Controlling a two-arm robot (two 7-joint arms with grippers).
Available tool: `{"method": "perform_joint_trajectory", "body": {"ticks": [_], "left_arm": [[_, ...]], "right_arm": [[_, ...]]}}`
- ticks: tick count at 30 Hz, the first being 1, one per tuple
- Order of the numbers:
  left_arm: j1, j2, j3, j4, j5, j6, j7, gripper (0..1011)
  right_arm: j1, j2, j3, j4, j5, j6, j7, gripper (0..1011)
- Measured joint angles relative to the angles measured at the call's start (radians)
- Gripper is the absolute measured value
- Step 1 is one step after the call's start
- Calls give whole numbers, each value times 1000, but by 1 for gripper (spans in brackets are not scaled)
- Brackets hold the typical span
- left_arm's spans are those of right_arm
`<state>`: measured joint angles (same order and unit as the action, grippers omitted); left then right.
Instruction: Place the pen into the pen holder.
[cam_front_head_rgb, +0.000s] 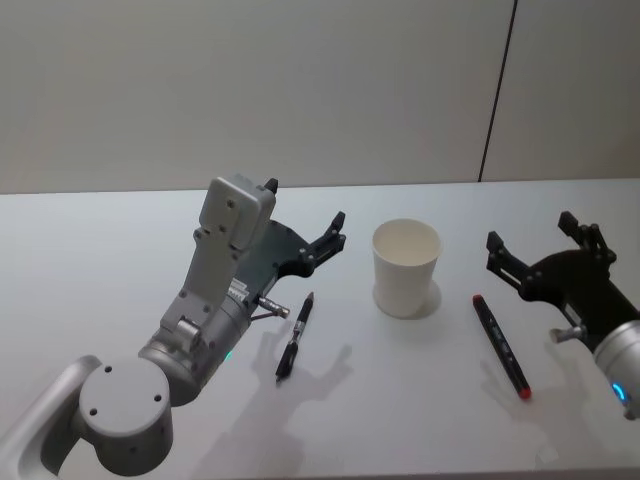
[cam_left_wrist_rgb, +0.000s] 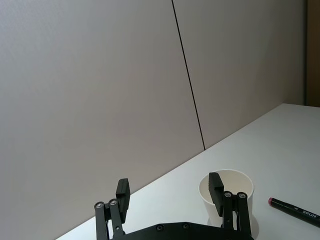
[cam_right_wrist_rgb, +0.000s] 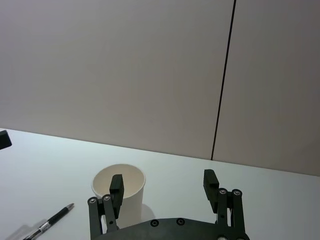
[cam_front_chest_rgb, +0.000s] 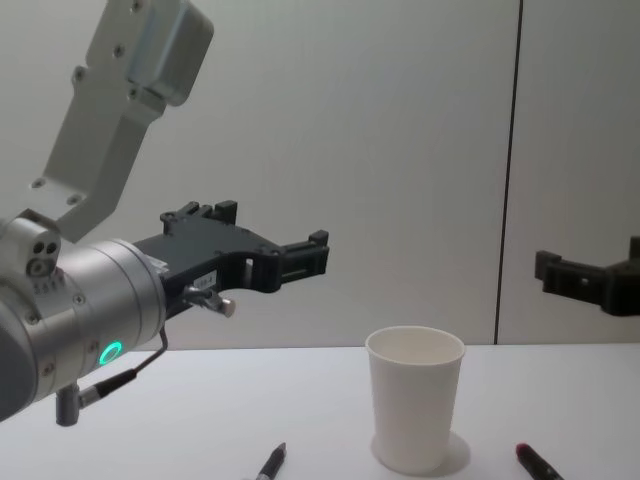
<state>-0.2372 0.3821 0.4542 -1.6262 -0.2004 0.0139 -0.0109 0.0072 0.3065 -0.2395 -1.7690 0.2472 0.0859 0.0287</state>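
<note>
While the plain white paper cup (cam_front_head_rgb: 406, 268) stands upright on the white table (cam_front_head_rgb: 120, 250), a slim black pen (cam_front_head_rgb: 295, 337) lies flat left of it and a red-tipped black marker (cam_front_head_rgb: 501, 346) right of it, with the left gripper (cam_left_wrist_rgb: 169, 190) raised left of the cup and the right gripper (cam_right_wrist_rgb: 163, 182) right of it, each spread wide and empty.

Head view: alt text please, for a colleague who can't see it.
A white paper cup stands on the table, with a black pen lying to its left and a red-ended marker to its right. The left gripper and right gripper hover open on either side, holding nothing.
</note>
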Motion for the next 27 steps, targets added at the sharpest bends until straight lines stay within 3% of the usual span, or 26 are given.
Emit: {"method": "perform_joint_trajectory", "body": {"ticks": [13, 27], "left_arm": [[0, 0, 0, 0, 0, 0, 0, 1000], [0, 0, 0, 0, 0, 0, 0, 1000]], "right_arm": [[78, -75, -20, 50, -62, 136, -66, 1001], [155, -141, -27, 146, -69, 306, -102, 1002]]}}
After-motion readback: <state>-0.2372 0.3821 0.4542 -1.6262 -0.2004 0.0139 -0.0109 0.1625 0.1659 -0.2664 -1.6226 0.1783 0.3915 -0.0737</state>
